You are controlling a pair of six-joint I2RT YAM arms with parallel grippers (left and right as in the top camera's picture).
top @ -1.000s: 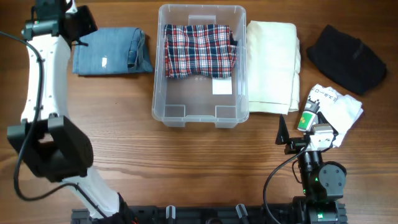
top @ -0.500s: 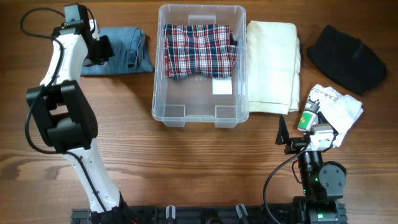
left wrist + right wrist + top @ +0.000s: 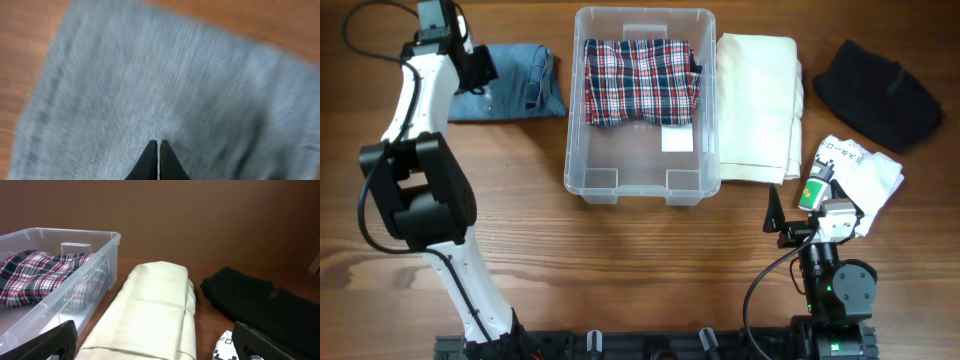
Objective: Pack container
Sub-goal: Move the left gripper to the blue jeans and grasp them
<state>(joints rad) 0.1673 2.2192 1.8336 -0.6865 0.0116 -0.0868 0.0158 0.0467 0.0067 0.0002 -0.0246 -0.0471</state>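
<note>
So far only the folded red-and-white plaid cloth lies in the clear rectangular plastic container, mid-table. The folded blue denim, cream cloth, black garment and white printed garment lie outside. My left gripper is over the denim, jaws together; blur may hide a pinch. My right gripper is parked, jaws wide apart.

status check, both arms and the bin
Left gripper shut, over the folded jeans. Right gripper open, facing the cream cloth. Container holds a plaid cloth.
</note>
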